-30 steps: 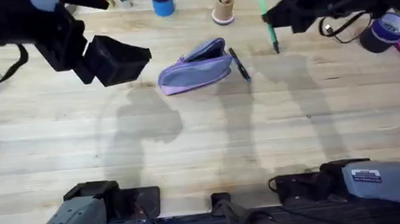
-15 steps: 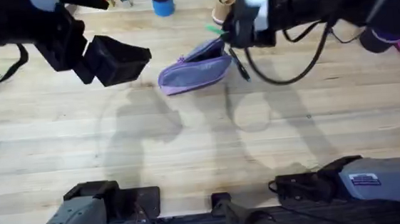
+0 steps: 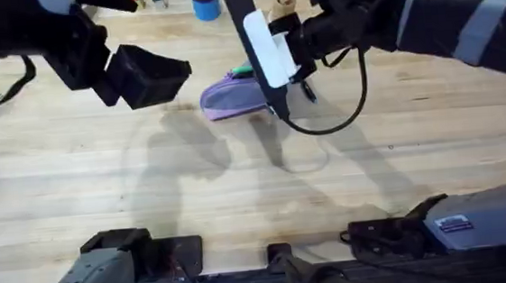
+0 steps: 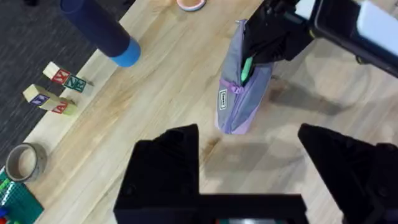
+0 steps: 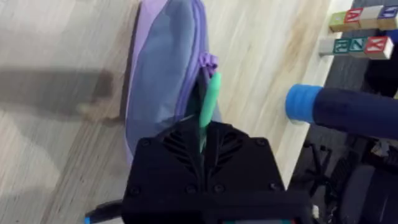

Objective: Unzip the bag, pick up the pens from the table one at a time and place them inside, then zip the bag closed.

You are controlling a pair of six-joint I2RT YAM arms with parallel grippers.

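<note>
Dark carpet floor [image 4: 37, 25] beyond table edge; office chair base [image 5: 323, 171].

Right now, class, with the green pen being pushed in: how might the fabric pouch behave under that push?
The pouch looks soft and sagging, so it will probably give, not resist. It lies free on the table, so it could slide. The right tool, holding the green pen, is at its opening.

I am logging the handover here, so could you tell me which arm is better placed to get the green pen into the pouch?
Probably the right: its gripper is shut on the green pen, whose tip is at the pouch opening. The left gripper hovers open beside the pouch.
</note>
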